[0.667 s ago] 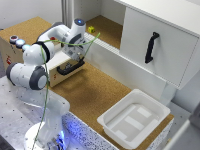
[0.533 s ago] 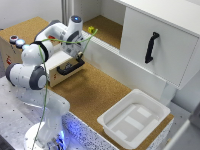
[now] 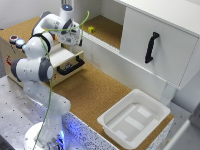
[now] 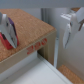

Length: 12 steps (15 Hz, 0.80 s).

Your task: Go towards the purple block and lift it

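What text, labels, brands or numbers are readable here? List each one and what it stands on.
None can be read.
Red marking on the front edge of the wooden box in the wrist view: too blurred to read.
Small red mark on the side of the same box in the exterior view: too small to read.
White cabinet door, white plastic bin and robot arm: no visible writing.

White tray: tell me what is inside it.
The white tray shows only its own molded ridges in the exterior view; no loose object appears inside. Nothing covers its interior.
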Motion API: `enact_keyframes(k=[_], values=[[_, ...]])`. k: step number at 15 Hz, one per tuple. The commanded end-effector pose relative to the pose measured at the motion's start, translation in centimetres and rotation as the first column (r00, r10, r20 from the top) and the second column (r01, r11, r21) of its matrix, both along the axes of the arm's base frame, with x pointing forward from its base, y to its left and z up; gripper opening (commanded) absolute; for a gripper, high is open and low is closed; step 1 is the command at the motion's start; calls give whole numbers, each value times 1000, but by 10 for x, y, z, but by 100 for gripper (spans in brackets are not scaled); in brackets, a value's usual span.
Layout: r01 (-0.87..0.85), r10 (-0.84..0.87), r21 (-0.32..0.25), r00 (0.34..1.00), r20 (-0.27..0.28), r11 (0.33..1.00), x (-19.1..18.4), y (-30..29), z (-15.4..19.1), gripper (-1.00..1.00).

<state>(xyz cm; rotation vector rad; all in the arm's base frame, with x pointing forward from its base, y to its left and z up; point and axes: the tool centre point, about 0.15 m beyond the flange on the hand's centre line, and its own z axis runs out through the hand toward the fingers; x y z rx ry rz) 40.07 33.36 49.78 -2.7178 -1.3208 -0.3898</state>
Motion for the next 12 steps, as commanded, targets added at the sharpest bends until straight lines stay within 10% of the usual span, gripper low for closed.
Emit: enact_keyframes(k=[1, 12], values=[[-277, 228, -329, 957, -180, 903, 42, 92, 32, 100], [-471, 397, -254, 870, -293, 845, 9, 110, 8, 100]])
